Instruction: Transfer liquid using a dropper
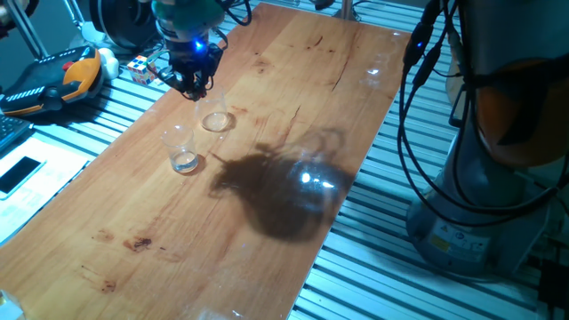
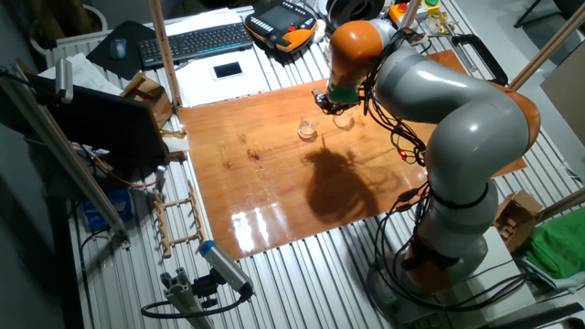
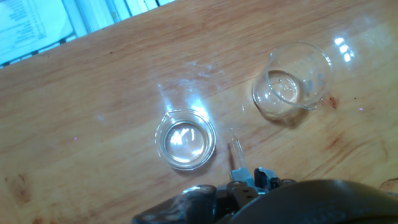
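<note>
In the hand view the dropper (image 3: 236,151) shows as a thin clear tube sticking out from my gripper (image 3: 249,180), which is shut on it; its bulb is hidden by the fingers. The tube's tip hangs over bare wood just right of the round clear beaker (image 3: 185,138). A small clear glass cup (image 3: 292,84) stands farther right. The liquid appears only as pale glints in the beaker and in the cup's bottom (image 3: 285,87). From the fixed views the gripper (image 1: 192,87) (image 2: 329,100) hovers above the beaker (image 1: 216,121) (image 2: 343,121), with the cup (image 1: 182,151) (image 2: 308,130) nearby.
The wooden table (image 1: 267,222) sits on a slatted metal bench. An orange teach pendant (image 1: 53,80) and a small colourful cube (image 1: 140,69) lie off its far-left edge. Black cables (image 1: 418,133) hang near the robot base (image 1: 480,196) on the right.
</note>
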`<control>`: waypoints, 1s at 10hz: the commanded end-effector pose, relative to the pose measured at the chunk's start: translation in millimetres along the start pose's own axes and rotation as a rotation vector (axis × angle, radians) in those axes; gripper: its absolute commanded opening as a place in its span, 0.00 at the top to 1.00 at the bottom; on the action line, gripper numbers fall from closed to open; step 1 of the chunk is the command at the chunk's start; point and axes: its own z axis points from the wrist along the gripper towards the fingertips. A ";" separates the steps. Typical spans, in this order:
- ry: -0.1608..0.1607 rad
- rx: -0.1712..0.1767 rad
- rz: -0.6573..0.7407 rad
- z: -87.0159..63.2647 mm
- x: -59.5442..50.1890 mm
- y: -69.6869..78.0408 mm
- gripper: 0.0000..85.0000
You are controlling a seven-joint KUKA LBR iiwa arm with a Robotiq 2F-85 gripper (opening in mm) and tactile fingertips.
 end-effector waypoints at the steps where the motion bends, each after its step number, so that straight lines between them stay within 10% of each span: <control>1: 0.003 0.005 0.000 0.1 0.0 0.0 0.99; 6: 0.003 0.005 -0.075 0.1 0.0 0.0 0.99; 10: -0.003 -0.013 -0.013 -16.2 -26.8 -31.0 0.99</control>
